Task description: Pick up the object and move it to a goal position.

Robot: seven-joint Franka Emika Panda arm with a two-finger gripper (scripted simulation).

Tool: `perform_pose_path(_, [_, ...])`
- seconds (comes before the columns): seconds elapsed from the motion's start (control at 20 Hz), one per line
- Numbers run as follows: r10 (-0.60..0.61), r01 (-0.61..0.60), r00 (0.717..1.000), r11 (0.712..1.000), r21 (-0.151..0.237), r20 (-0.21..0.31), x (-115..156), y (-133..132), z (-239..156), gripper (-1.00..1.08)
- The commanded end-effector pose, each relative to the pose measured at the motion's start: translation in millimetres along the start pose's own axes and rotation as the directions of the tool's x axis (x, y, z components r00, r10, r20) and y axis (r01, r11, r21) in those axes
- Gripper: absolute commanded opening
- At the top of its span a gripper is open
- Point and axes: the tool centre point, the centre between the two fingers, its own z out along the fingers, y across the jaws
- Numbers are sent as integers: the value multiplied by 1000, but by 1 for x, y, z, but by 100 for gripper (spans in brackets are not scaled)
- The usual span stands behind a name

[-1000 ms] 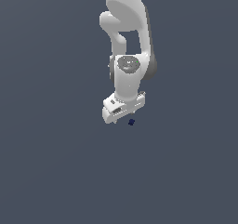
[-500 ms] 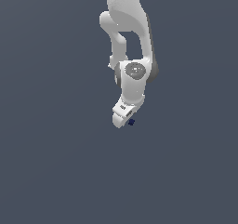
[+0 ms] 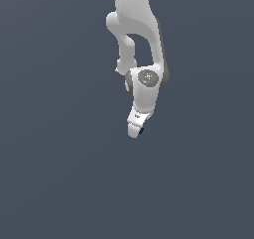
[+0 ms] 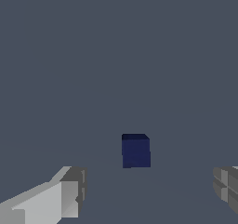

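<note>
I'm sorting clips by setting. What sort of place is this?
Likely a bare simulated test scene: a flat, featureless grey floor, a smooth white robot arm, and one small navy cube between the open gripper fingers.

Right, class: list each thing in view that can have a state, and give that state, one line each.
Gripper: open, fingers spread wide, holding nothing.
Cube: resting on the floor, ungrasped, in the gap between the fingers and touching neither.
Arm: bent down, with the gripper low at the cube.
</note>
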Motion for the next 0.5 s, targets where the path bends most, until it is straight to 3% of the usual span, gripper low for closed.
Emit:
perform_pose_path(0.0, [-27,27,1000,1000,1,-1,1,-2,2,100])
perform_pose_path(0.45, [-37,37,999,999,2,-1,1,-4,8,100])
